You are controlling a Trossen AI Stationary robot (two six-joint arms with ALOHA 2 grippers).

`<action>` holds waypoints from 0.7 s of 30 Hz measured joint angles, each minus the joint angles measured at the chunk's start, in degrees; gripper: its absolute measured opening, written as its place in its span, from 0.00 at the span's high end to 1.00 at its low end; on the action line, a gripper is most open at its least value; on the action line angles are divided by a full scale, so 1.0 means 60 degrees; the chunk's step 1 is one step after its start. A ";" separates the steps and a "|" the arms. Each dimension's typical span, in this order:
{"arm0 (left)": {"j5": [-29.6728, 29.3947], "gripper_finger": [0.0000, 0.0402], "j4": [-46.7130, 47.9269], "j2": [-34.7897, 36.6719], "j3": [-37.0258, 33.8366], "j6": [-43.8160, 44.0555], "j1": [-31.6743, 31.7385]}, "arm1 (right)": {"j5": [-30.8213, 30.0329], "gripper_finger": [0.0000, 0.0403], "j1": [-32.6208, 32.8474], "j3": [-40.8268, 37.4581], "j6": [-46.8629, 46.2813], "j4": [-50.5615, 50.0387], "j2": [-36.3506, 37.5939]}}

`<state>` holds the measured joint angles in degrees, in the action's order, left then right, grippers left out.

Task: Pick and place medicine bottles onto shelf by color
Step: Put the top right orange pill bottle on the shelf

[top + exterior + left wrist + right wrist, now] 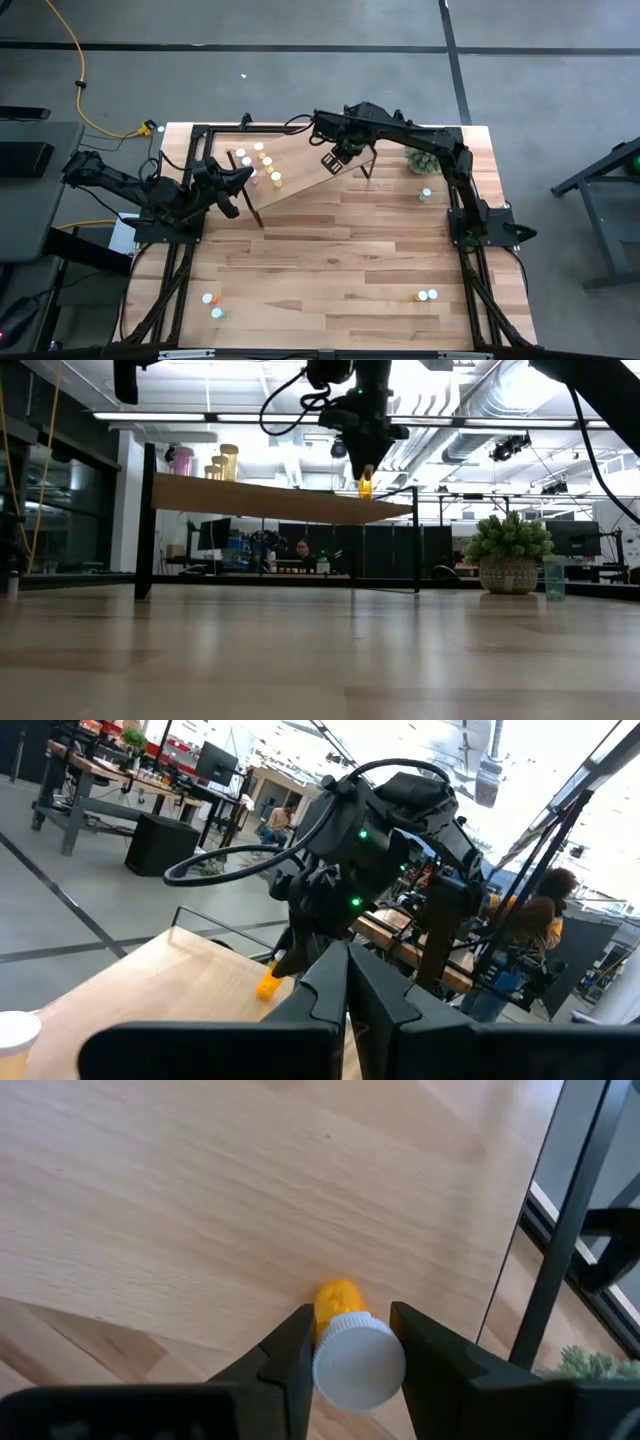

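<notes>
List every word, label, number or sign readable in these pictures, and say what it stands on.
No text can be read in any view.
The orange bottle between the right gripper's fingers on the shelf: no label shows, only its plain white cap.
The bottles on the shelf: too small to read.
Screens in the room behind the table: too blurred to read.

Wood-plank table (340, 260) bearing a raised light-wood shelf (300, 165).
On the shelf, a cluster of small bottles (262, 165) stands at one end. On the tabletop: a potted plant (421, 160), a bottle (426, 194) beside it, and bottle pairs (212, 304) (427, 295) near the front corners.
</notes>
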<state>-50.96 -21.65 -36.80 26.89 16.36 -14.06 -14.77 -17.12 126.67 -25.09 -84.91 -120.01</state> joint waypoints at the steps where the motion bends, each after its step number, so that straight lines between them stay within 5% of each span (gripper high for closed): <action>1: 0.0000 1.00 0.0000 0.0000 0.0000 0.0000 0.0000 | 0.0025 0.72 -0.0014 0.0000 0.0061 0.0029 0.0000; 21: 0.0321 1.00 0.0236 0.0004 0.0000 0.0000 0.0000 | 0.0196 0.41 -0.0022 -0.0011 0.1412 0.0938 0.0258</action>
<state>-49.04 -20.23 -36.77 26.89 16.36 -14.06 -13.59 -17.26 126.61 -16.62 -79.28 -118.46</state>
